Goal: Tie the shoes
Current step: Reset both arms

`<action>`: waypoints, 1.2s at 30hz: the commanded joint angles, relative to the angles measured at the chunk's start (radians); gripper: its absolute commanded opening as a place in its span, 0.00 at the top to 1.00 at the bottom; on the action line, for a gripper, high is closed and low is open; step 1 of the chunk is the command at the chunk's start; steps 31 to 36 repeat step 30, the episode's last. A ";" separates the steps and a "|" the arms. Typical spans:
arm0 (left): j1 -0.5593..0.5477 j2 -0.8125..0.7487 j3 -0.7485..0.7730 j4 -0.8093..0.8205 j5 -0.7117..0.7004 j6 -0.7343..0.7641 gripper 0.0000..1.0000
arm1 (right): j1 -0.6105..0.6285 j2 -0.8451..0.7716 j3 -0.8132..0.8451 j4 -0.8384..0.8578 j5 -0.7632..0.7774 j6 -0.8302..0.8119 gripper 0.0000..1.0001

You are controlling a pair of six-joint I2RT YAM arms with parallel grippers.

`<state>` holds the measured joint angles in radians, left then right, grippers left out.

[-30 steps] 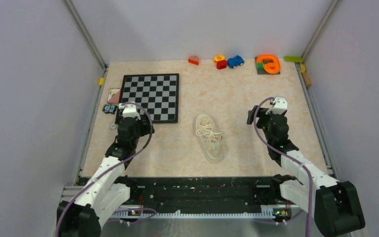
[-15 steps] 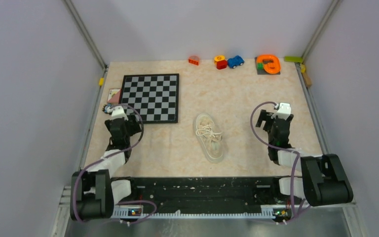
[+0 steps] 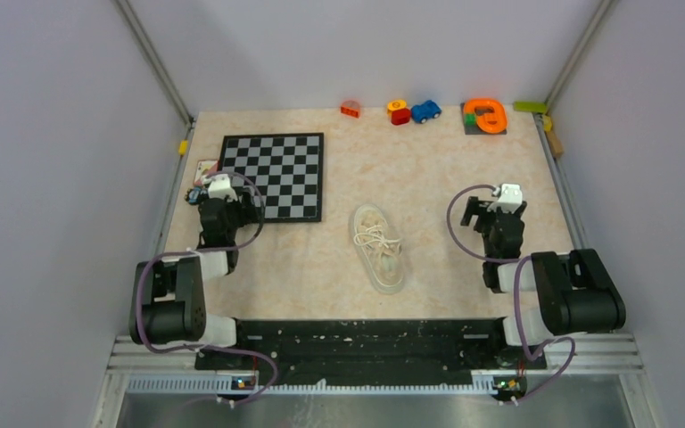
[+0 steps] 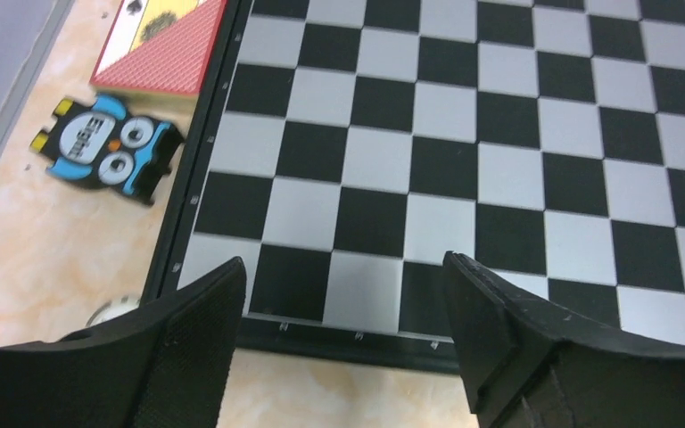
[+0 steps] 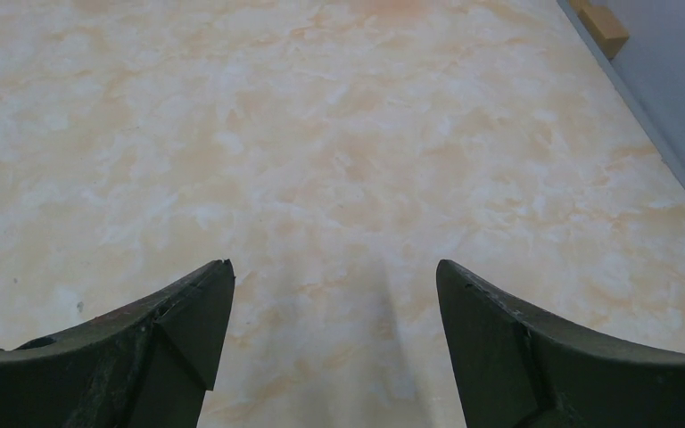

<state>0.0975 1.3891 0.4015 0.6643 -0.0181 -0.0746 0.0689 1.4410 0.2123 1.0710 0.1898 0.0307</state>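
The cream sneaker lies on the table's middle, toe near, with its white laces in a loose tangle over the tongue. My left gripper is far left of it, over the chessboard's near-left corner, open and empty; the left wrist view shows its jaws spread above the board's edge. My right gripper is well right of the shoe, open and empty; the right wrist view shows its jaws spread over bare tabletop. Both arms are folded back near their bases. The shoe is out of both wrist views.
A chessboard lies at the left. Beside it sit a red card box and a small blue owl toy. Toys line the far edge: an orange block, a red-yellow piece, a blue car, an orange ring.
Both arms have moved lower. The left gripper moved left and farther, the right gripper moved slightly right. The shoe has not moved.
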 commanded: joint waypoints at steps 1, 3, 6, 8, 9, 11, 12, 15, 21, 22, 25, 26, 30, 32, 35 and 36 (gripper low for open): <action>0.005 0.075 -0.001 0.239 0.074 0.028 0.14 | -0.013 0.013 -0.016 0.118 -0.023 -0.009 0.15; 0.005 0.048 0.001 0.182 0.076 0.025 0.13 | -0.015 0.012 -0.018 0.122 -0.023 -0.009 0.06; 0.004 0.044 -0.023 0.212 0.052 0.019 0.21 | -0.014 0.006 -0.034 0.147 -0.021 -0.014 0.02; 0.003 0.063 -0.076 0.317 0.070 0.024 0.12 | -0.014 0.011 -0.018 0.122 -0.036 -0.016 0.01; 0.004 0.084 -0.097 0.393 0.083 0.034 0.10 | -0.015 0.008 -0.018 0.118 -0.043 -0.015 0.01; 0.004 0.085 -0.101 0.415 0.089 0.031 0.07 | -0.015 0.010 -0.018 0.122 -0.042 -0.017 0.01; 0.004 0.074 -0.093 0.379 0.090 0.030 0.06 | -0.015 0.009 -0.019 0.119 -0.042 -0.017 0.01; 0.004 0.065 -0.077 0.330 0.090 0.032 0.05 | -0.014 0.010 -0.019 0.121 -0.043 -0.017 0.01; 0.004 0.072 -0.081 0.350 0.086 0.036 0.05 | -0.014 0.009 -0.019 0.121 -0.042 -0.016 0.01; 0.004 0.073 -0.081 0.351 0.087 0.036 0.05 | -0.015 0.010 -0.019 0.122 -0.043 -0.017 0.01; 0.003 0.072 -0.082 0.350 0.087 0.036 0.05 | -0.014 0.009 -0.019 0.121 -0.043 -0.016 0.01; 0.004 0.074 -0.081 0.350 0.087 0.037 0.04 | -0.015 0.009 -0.019 0.121 -0.042 -0.016 0.01; 0.004 0.073 -0.082 0.353 0.086 0.036 0.04 | -0.014 0.010 -0.019 0.122 -0.042 -0.017 0.01; 0.004 0.073 -0.082 0.353 0.086 0.036 0.04 | -0.014 0.010 -0.019 0.122 -0.042 -0.017 0.01; 0.004 0.073 -0.082 0.353 0.086 0.036 0.04 | -0.014 0.010 -0.019 0.122 -0.042 -0.017 0.01; 0.004 0.073 -0.082 0.353 0.086 0.036 0.04 | -0.014 0.010 -0.019 0.122 -0.042 -0.017 0.01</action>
